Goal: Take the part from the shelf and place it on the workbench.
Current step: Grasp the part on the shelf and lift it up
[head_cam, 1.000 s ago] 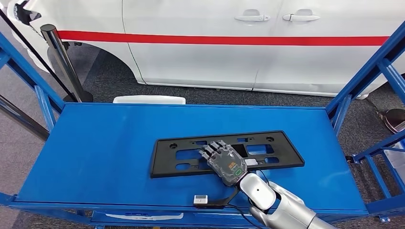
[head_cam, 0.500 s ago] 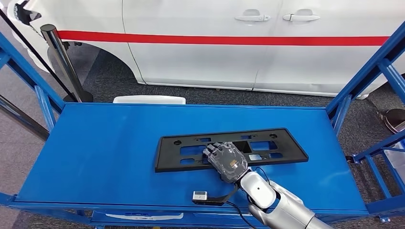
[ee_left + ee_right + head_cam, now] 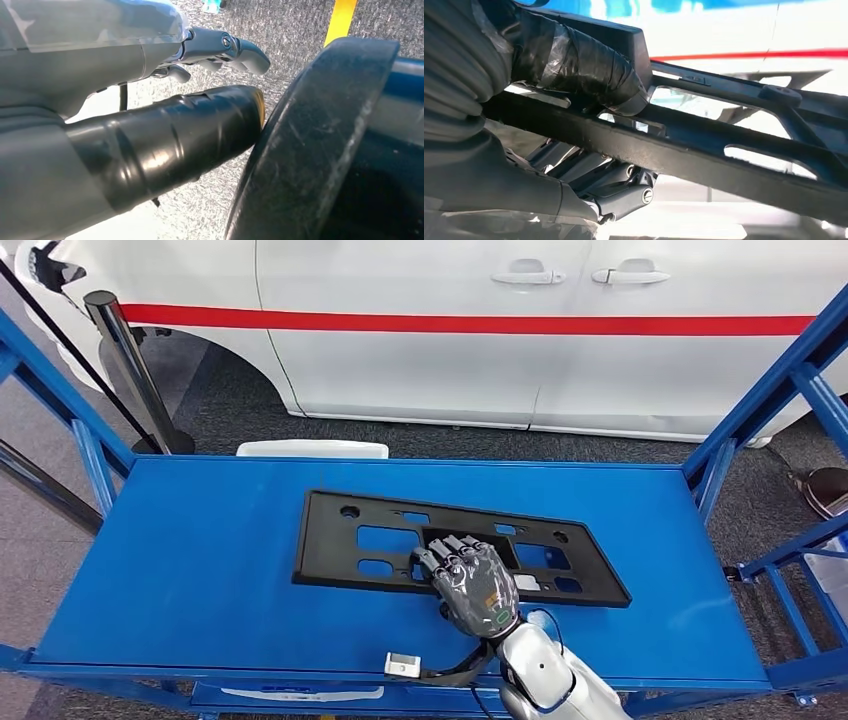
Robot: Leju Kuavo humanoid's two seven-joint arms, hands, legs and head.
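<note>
- The right arm is reaching in from the lower edge of the head view, silver forearm angling up and toward the left.
- The right hand is lying back-up, fingers curling forward over the part, which it is gripping.
- In the right wrist view the taped thumb is pressing one face of the part while the darker fingers are closing on the other face.
- The left hand is holding nothing, thumb pointing straight out, fingers lying loosely extended and apart.
</note>
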